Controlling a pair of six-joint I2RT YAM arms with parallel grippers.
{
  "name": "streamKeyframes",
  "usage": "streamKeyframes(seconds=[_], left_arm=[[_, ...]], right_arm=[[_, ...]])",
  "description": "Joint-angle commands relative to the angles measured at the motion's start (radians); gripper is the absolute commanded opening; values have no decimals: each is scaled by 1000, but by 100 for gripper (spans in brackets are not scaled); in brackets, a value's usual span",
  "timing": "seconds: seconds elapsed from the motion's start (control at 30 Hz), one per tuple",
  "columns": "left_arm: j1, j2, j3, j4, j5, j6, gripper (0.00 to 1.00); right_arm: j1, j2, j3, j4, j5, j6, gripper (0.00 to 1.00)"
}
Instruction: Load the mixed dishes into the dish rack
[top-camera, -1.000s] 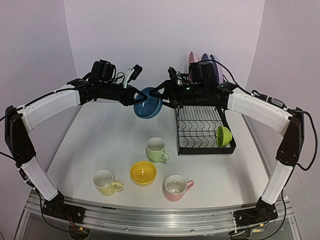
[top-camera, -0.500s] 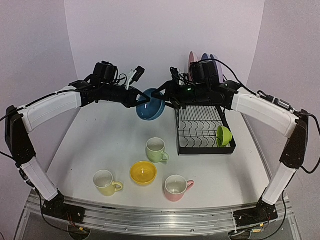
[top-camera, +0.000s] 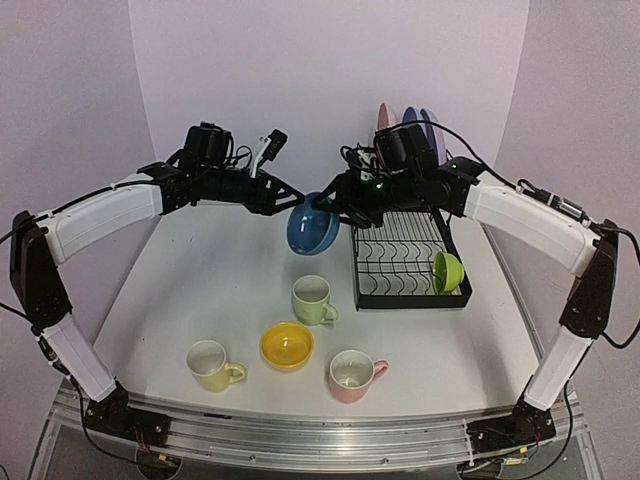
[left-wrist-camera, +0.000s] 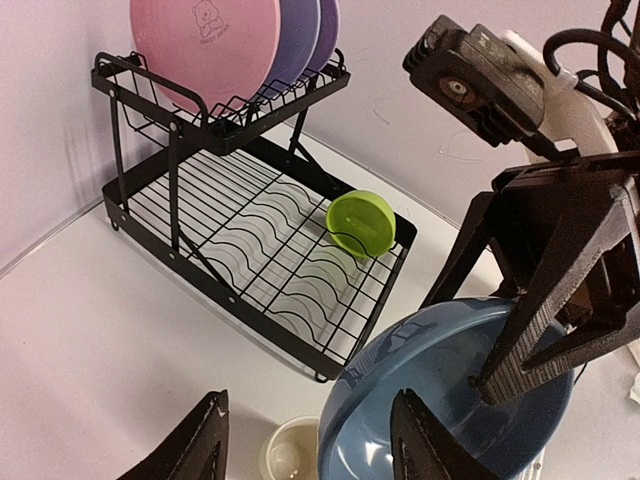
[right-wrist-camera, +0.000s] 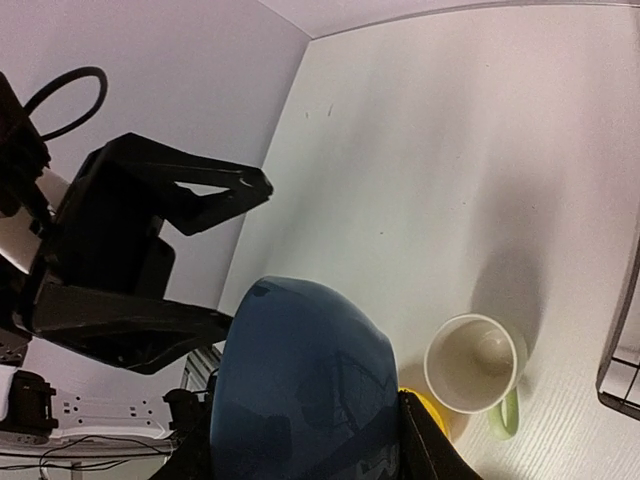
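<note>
Top external view: right gripper is pinching the dark blue bowl aloft by its rim, left gripper is hanging spread just left, dish rack is sitting just right.

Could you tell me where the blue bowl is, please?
In the top view, the blue bowl hangs mid-air in the right jaws, just left of the dish rack.

Plates at rack's top rear; bowl lower, front-right.

- Dark blue bowl: glossy glazed ceramic, reflective.
- Dish rack: black metal wire, smooth coating.
- Pink plate: smooth, glossy.
- Worktop: white, matt, faintly grained.
</note>
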Motion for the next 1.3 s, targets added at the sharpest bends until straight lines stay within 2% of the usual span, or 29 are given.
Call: streamKeyframes(seconds=[0.0,0.07,0.23,0.33,0.4,0.67,0.97,1.27], left_arm=[[2,-31,1,42,-3,4,64],[3,-35,1,38,-10,14,69],[4,-54,1,21,-40,61,75],[5,-70,-11,22,-59,74,76],[5,-78,-18,23,-68,76,77],[6,-100,-45,18,-71,72,77],[6,-114,-59,11,-76,75,78],[8,-119,-68,11,-76,77,78]], right_arm=[[6,-64,-12,-62,89,-29,0],[6,-77,-7,-139,177,-55,0],[6,-112,11,-441,609,-170,0],[-5,-129,-46,-488,814,-282,0],[-30,-131,-81,-491,861,-337,0],[-165,-77,-153,-477,836,-418,0],[-215,23,-174,-404,724,-411,0],[-227,95,-175,-380,689,-411,0]])
